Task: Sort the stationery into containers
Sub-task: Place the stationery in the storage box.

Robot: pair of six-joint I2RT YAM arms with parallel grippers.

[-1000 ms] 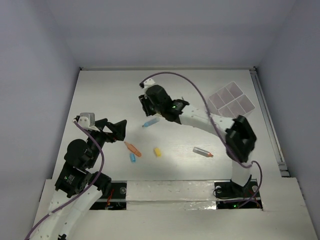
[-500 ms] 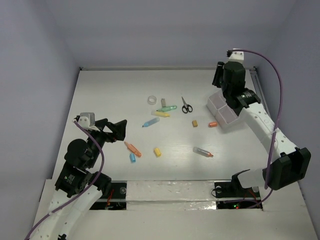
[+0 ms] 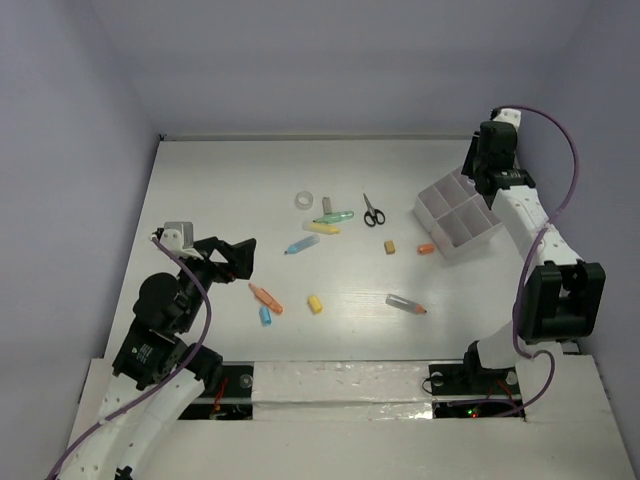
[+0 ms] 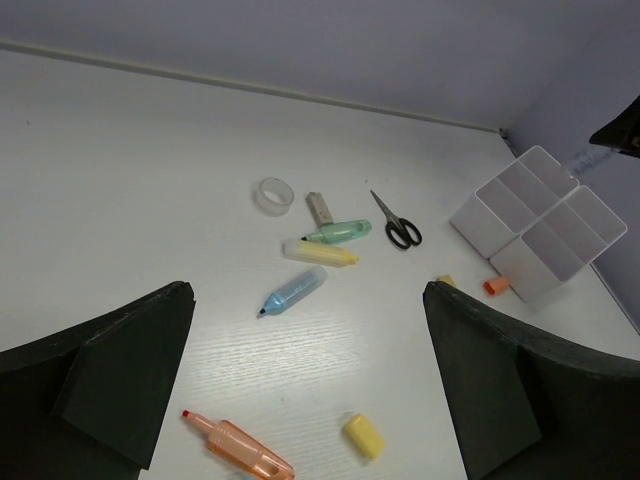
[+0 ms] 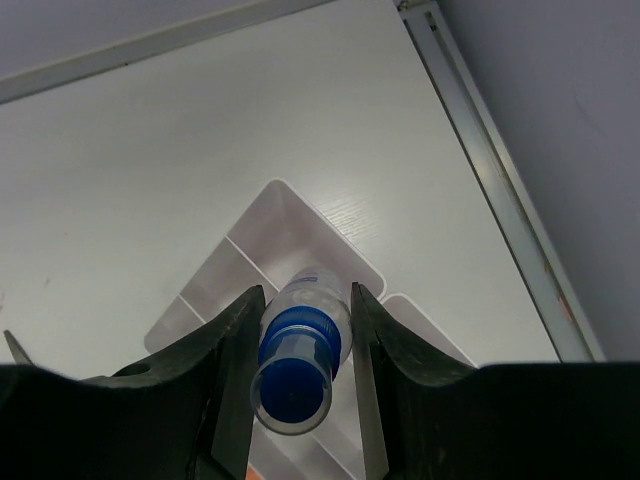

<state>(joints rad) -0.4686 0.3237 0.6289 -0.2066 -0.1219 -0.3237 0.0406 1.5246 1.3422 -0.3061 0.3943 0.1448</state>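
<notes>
Bottle: blue-capped bottle, hanging cap-down over the tray's far corner.
Right gripper: my jaws half closed, pinching the bottle's body.
Tray: far right of the table, directly below.
Risk: letting go over a divider could tip it out.
Left gripper: mine, wide open, empty, near left.

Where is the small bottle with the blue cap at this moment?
The blue-capped bottle is gripped in the right end effector, seen in the right wrist view, over the divided tray at the far right of the table.
</notes>
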